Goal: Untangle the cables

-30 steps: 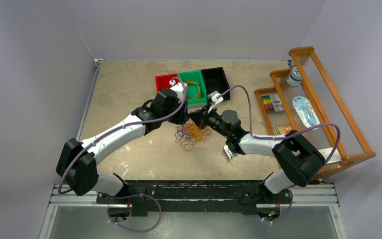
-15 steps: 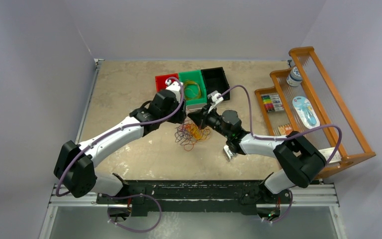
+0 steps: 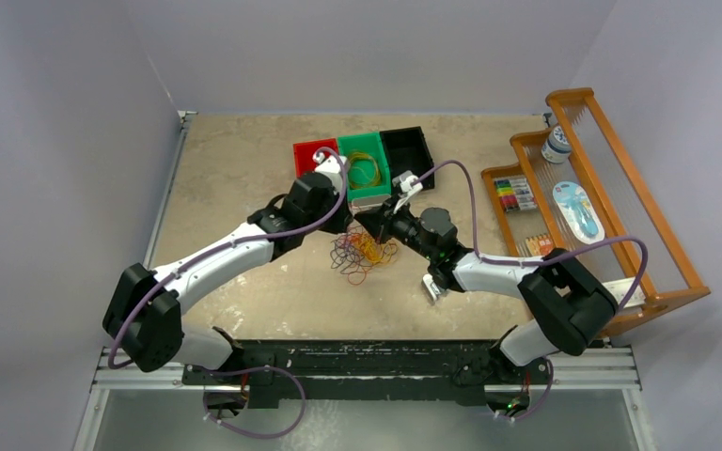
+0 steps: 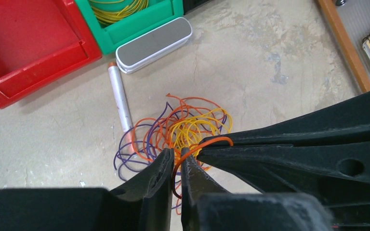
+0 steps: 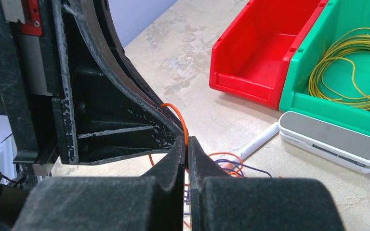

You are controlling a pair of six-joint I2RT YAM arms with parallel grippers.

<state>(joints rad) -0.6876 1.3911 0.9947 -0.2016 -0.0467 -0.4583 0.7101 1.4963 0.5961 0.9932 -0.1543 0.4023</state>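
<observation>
Clamps right gripper on orange cable over tangle; brings left gripper nearly together around it, grip unclear; white marker, grey case alongside.

The cables are orange, yellow and dark purple on a mottled beige worktop, with a red bin, a green bin of yellow wire, and a black bin.

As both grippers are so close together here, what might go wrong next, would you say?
The left gripper and right gripper pinch the same orange cable almost tip to tip, so they may collide. Pulling may tighten the tangle below or drag the white pen its loops cross.
</observation>
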